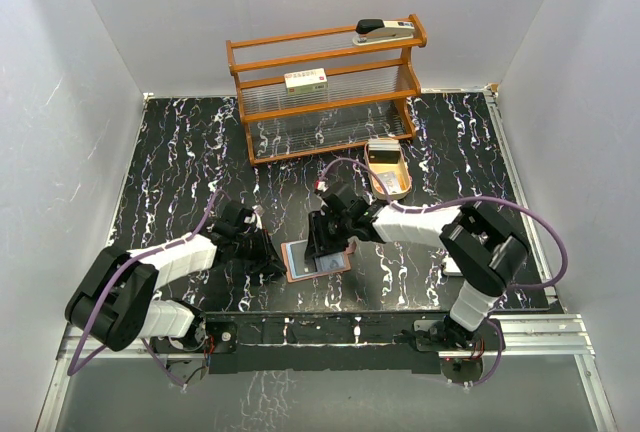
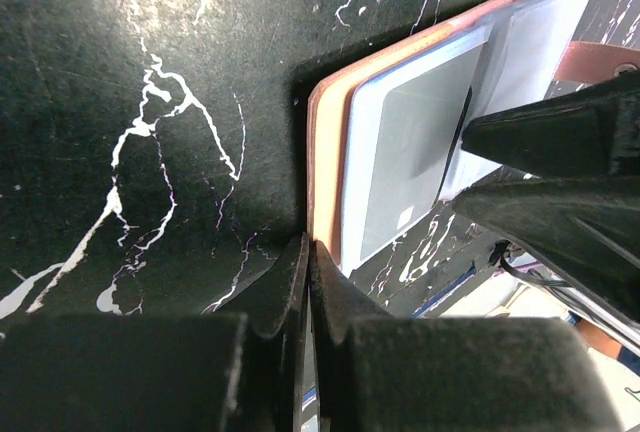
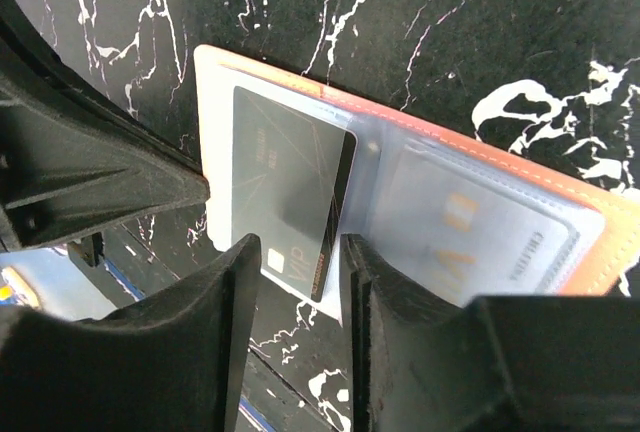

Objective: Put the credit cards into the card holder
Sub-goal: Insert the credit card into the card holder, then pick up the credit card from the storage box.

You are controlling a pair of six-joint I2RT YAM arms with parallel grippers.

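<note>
**A:** Where is the card holder (image 1: 298,264)?

**B:** It lies open and flat on the black marbled tabletop (image 1: 180,172), near the front edge, between the two arms; its clear inner pockets face up.

**A:** And the left end effector (image 2: 308,252)?

**B:** It is clenched, with the fingers pressed together and the holder's outer rim pinched between them; the tips sit low on the tabletop.

**A:** The right end effector (image 3: 300,250)?

**B:** It hangs over the holder with its fingers partly apart; the near end of a dark card (image 3: 285,167) lies in the gap, one edge against a finger; I cannot tell whether the fingers pinch the card or only straddle it; the card's far end is tucked under a clear pocket and its near end tilts up.

**A:** Any other card?

**B:** A pale card (image 3: 470,242) with faint lettering sits fully inside the neighbouring pocket.

**A:** What else is there?

**B:** A wooden rack (image 1: 325,92) stands at the back; a stapler (image 1: 385,30) lies on its top shelf and a cream-and-yellow box (image 1: 306,80) on the middle one; an oval wooden tray (image 1: 388,170) sits by the rack's right end, well apart from the holder.
</note>
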